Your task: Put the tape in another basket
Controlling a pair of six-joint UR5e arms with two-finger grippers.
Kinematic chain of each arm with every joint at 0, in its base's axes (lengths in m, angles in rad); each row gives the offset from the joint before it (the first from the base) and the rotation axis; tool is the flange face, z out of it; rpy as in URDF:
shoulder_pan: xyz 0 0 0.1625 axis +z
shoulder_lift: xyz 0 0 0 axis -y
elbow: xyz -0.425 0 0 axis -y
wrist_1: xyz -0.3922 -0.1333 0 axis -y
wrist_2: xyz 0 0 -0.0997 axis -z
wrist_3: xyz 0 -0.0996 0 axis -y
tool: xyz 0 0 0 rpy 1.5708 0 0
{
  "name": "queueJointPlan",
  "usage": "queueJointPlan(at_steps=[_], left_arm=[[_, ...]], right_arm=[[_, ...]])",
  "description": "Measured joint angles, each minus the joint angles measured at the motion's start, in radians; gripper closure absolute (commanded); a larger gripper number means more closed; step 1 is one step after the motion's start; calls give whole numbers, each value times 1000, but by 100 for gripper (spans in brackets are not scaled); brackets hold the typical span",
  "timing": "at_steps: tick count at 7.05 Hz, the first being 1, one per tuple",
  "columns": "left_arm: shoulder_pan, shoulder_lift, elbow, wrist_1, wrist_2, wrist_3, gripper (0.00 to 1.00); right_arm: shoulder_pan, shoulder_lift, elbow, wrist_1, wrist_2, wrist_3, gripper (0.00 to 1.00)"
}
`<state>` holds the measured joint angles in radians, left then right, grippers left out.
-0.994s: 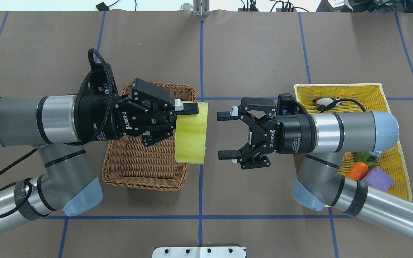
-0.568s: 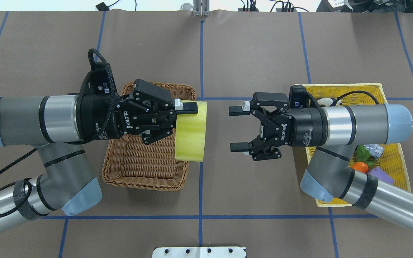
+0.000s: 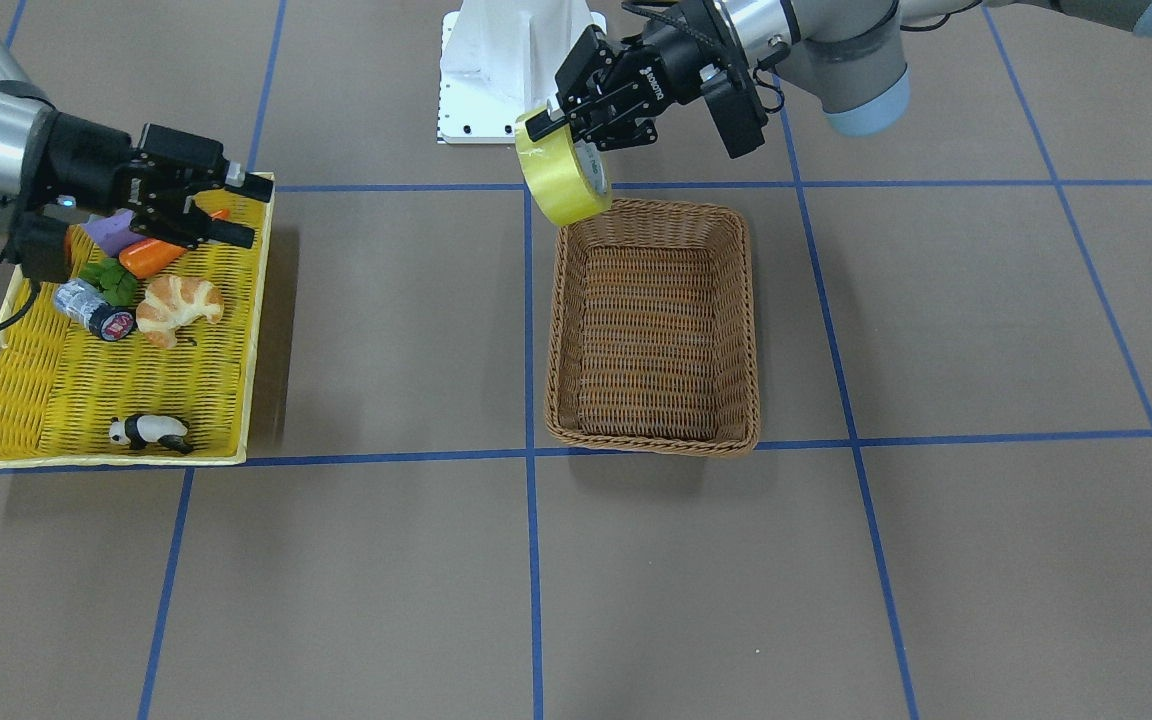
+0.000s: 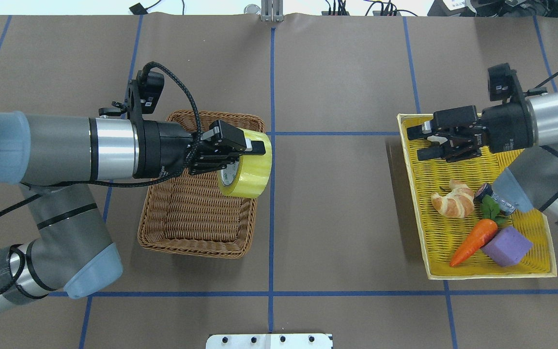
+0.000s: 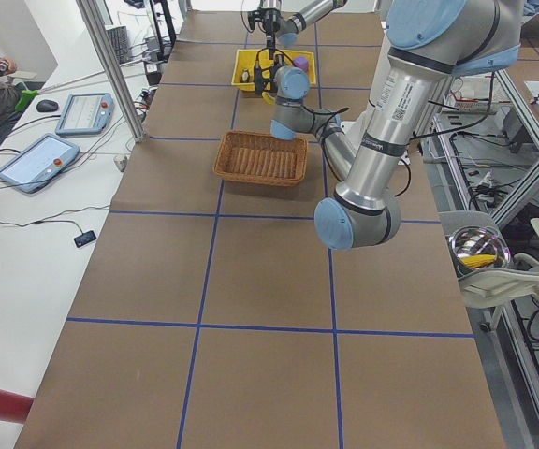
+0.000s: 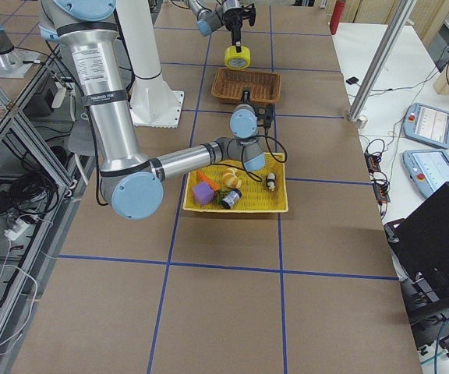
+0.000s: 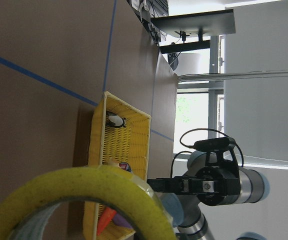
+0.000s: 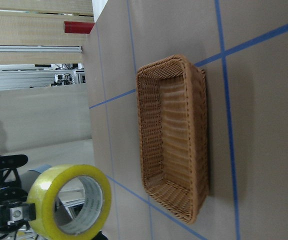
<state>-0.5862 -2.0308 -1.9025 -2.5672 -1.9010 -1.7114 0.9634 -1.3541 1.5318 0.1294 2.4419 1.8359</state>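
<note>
Holding one tape, left gripper; one basket

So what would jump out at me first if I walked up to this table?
Most likely the wide yellow-green roll of packing tape, pinched in the left gripper and held in the air over one edge of the empty brown wicker basket on the robot's left side. Next, the bright yellow woven tray on its right, where the open right gripper hovers beside a croissant, a carrot and a purple block.
</note>
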Motion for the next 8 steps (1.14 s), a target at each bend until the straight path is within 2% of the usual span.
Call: queueJointPlan(at_steps=[2, 4, 6, 8], left_arm=[[-1, 2, -60, 294, 10, 142, 100], [-4, -1, -72, 477, 24, 234, 100], [-18, -15, -97, 665, 29, 330, 100], [-35, -52, -142, 892, 46, 391, 100]], right_arm=[[83, -76, -59, -76, 17, -276, 0], [172, -127, -74, -230, 12, -540, 0], [253, -203, -76, -399, -33, -938, 0], [291, -249, -76, -495, -77, -1166, 0]])
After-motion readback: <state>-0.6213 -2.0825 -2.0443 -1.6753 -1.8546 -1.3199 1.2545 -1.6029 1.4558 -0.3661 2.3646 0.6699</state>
